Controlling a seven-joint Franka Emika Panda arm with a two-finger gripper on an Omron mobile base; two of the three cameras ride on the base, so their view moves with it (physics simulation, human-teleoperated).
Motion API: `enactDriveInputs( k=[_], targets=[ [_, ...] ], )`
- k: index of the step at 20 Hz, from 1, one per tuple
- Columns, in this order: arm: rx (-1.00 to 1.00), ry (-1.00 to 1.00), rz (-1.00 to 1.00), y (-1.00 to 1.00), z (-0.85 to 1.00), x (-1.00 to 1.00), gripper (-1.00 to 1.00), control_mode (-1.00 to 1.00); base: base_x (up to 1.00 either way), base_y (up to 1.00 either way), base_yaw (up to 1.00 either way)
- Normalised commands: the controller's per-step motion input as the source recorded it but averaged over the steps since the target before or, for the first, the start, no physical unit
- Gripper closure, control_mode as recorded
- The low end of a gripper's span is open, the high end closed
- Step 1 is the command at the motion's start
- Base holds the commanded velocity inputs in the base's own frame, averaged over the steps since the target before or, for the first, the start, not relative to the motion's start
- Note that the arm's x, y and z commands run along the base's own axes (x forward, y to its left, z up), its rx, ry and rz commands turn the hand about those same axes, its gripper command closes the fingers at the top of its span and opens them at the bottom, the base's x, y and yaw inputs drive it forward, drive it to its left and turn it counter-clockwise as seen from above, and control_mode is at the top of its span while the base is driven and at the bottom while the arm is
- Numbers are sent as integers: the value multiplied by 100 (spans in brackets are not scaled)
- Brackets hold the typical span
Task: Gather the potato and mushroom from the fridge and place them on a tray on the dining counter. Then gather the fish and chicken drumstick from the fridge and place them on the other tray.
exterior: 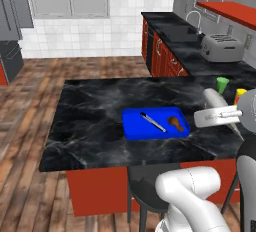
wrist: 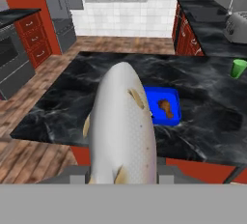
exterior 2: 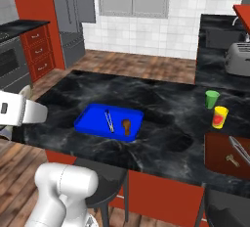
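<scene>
I am carrying the fish (wrist: 123, 126) lengthwise in the tool (wrist: 123, 178), whose jaws are pinching the middle of its body so one pale end is sticking straight out ahead of the hand. I am holding it that way, I judge, so it can be lowered flat into the tray (exterior: 134, 126) rather than dropped on end.

The blue tray is sitting on the dining worktop (exterior: 90, 116) and is already carrying the chicken drumstick (exterior: 174, 122) near one end, with a thin silvery utensil (exterior: 153, 122) lying beside it. That is why I am taking this for the meat tray.

From the hand view the tray (wrist: 172, 97) is lying to the right of the fish's body, partly hidden behind it, with the tool well apart from the tray and back near the worktop's near edge.
</scene>
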Motion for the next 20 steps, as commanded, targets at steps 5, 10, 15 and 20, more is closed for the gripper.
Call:
enactDriveInputs(
  k=[5,10,15,20],
  targets=[
    [0,0,0,0,0,0,100,100,74,-31,11],
    [0,0,0,0,0,0,100,100,86,-25,14],
    [2,13,14,-11,-4,100,100,-100,0,0,0],
    [0,20,8,-2,-18,99,100,-100,0,0,0]
  ],
)
